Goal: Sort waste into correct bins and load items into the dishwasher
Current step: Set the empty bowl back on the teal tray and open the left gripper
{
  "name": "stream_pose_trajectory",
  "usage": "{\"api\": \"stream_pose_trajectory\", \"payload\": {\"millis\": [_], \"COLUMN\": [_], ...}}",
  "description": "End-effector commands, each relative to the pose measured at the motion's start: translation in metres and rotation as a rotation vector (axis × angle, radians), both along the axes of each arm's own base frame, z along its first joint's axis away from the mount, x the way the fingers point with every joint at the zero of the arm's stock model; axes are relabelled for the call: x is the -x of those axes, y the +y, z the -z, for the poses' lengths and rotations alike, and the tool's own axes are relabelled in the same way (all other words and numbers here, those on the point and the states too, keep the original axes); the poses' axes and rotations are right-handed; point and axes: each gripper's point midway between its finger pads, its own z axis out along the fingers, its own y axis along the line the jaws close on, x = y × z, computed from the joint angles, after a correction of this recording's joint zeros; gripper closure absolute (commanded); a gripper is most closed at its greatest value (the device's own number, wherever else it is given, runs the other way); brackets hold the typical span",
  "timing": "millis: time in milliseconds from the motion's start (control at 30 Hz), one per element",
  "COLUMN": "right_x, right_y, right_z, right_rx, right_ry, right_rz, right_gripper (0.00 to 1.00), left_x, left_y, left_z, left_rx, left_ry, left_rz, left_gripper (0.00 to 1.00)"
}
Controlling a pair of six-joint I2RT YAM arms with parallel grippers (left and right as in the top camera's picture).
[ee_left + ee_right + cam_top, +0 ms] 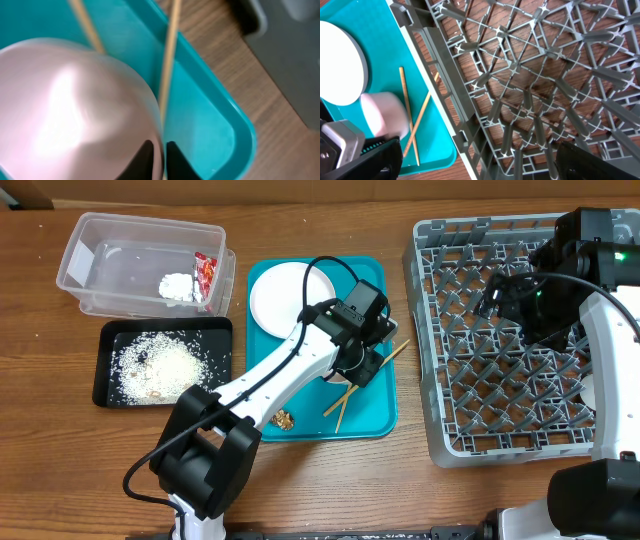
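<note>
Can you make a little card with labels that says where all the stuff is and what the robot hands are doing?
clear tub: white paper wad and red wrapper inside
black tray: rice grains
teal tray: white plate, two chopsticks, brown food scrap
left gripper: pinching the white cup at its rim, over the teal tray
right gripper: open, above the dish rack

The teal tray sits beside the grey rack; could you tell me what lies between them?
Bare wooden table, except one chopstick whose tip pokes past the tray, in the overhead view.
</note>
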Motion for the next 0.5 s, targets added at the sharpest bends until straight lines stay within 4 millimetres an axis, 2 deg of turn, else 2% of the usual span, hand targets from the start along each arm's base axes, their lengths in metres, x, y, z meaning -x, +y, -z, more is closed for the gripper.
{"api": "stream_pose_trajectory", "payload": {"millis": [0,33,167,200,367,467], "right_x": [-0.001,-0.001,-0.001,-0.001,-0.001,-0.001], "right_y": [0.001,0.001,0.001,0.001,0.002,0.005], "right_z": [0.001,0.0,0.001,0.001,0.0,0.0], "right_rx": [0.004,0.004,0.004,0.004,-0.006,-0.023], "right_ry": [-0.001,-0.002,-0.001,-0.001,-0.003,-0.005], "right_rz": [-0.01,-0.01,-0.01,-0.01,-0.012,-0.016], "right_gripper": [0.0,0.0,0.0,0.0,0.0,0.0], "left_x": [-0.015,-0.015,-0.014,-0.014,-0.03,-0.046], "left_y": [0.008,0.008,0.007,0.008,0.022,0.045], "left_z": [-0.002,-0.002,-0.004,-0.006,-0.043,-0.072], "left_rx": [-0.037,-0.037,-0.032,-0.033,-0.006,0.022], "left_ry": [-0.046,-0.045,-0.04,-0.038,-0.038,-0.054], "left_rz": [-0.051,-0.052,-0.054,-0.066,-0.183,-0.284], "left_gripper": [0.68,0.55,0.39,0.37,0.34,0.32]}}
